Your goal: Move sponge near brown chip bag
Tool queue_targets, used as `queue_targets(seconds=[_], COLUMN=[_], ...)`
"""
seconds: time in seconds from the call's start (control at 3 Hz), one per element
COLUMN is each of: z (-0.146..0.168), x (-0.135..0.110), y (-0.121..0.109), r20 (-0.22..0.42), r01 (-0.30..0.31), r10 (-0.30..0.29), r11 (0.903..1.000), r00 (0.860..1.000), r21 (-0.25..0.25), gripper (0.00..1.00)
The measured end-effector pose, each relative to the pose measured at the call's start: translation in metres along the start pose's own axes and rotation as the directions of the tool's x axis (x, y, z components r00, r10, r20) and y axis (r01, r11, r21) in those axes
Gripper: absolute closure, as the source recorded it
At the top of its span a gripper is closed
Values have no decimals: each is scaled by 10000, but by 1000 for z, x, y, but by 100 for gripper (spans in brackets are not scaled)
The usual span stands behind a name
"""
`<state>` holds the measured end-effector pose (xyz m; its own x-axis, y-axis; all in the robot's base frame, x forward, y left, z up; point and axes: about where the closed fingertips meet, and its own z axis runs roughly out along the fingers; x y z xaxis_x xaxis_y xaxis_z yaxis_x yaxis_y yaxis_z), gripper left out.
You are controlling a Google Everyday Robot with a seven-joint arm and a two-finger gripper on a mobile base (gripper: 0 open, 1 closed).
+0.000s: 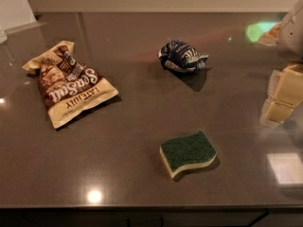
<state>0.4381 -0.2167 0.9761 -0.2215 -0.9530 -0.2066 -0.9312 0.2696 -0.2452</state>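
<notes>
While the green-topped yellow foam sponge [188, 152] lies well right of the flat brown-and-cream chip bag [68, 82], the cream gripper [282, 97] sits at the right edge; its state cannot be told.

At mid-height, the gripper [283, 98] is cut off by the frame's right edge and only partly seen.

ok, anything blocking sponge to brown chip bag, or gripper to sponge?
Nothing visible. Bare countertop lies between the sponge and the brown chip bag; the balled-up blue bag sits farther back, off that line. The gripper, at the right edge, has a clear run to it.
</notes>
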Motion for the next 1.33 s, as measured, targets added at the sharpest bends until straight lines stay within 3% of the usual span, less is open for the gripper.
queue_targets(seconds=[0.33,0.67,1.0,1.33], z=[0,1,10,24], x=[0,-6,-22,-44], y=[0,8,26,54], r20=[1,100,647,1366], r01=[0,461,1260,2269], r10=[0,-459,-1221,-2128], r11=[10000,9988,9901,9690], r00=[10000,9989,9904,9675], r21=[2,-167,-612,-979], gripper=[0,0,0,0])
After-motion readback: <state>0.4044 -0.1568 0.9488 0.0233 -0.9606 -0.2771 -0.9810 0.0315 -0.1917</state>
